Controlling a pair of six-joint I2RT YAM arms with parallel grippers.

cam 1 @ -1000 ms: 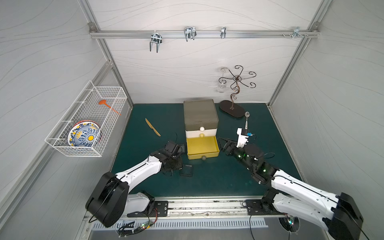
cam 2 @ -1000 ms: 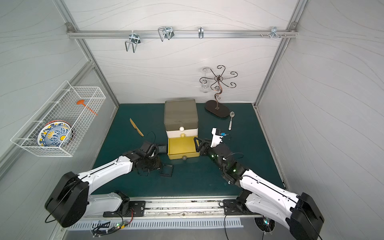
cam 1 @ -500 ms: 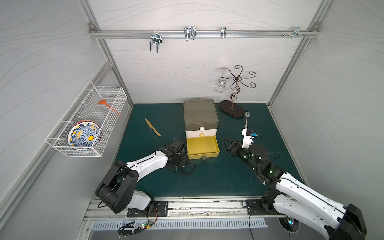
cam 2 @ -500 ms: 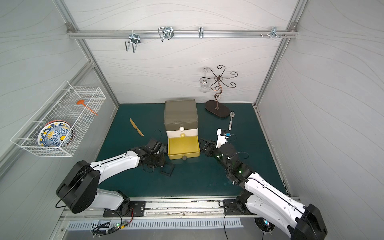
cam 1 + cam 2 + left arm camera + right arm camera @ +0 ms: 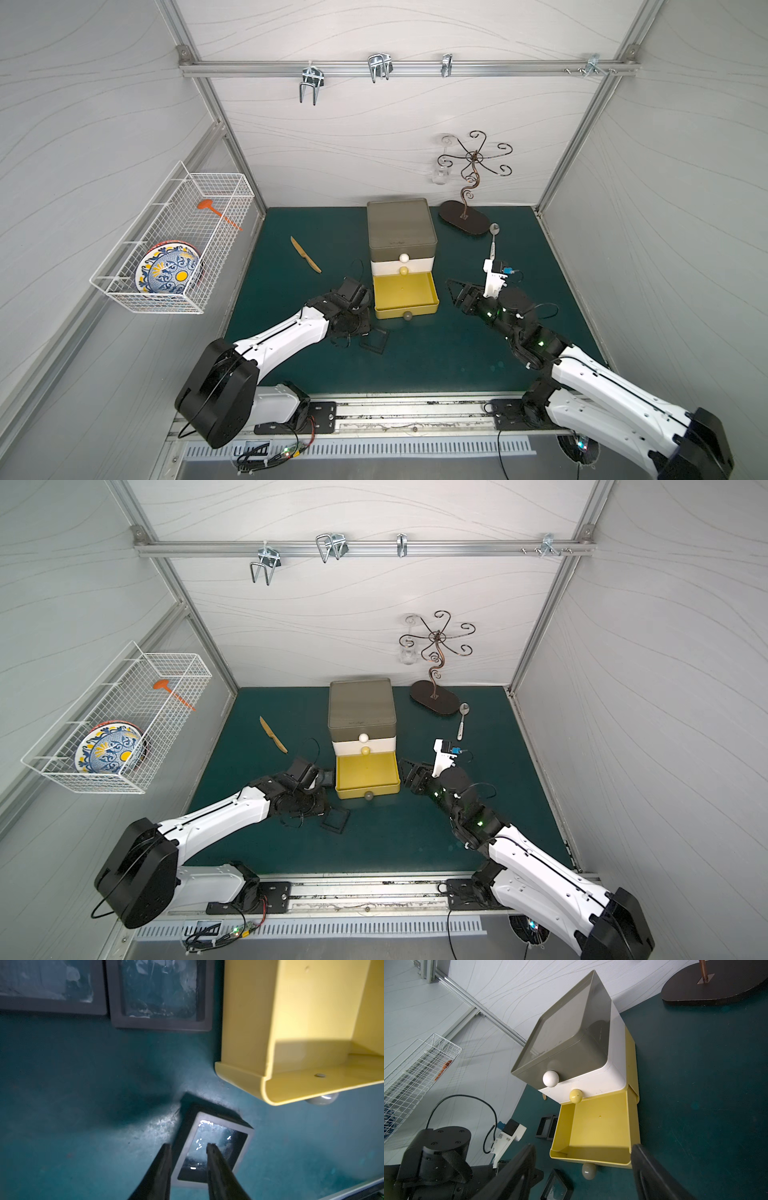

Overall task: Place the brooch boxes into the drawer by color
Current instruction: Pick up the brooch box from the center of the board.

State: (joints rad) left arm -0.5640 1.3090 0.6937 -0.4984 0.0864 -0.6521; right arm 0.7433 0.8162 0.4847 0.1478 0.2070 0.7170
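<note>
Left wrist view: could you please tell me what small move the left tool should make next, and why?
Probably move the open left tool on toward, and line it up with, the black brooch box: its fingers are still above and short of it. The yellow drawer stands open and empty nearby.

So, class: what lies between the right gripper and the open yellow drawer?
Nothing but a strip of bare green mat, seen in a top view, between the right gripper and the drawer.
</note>
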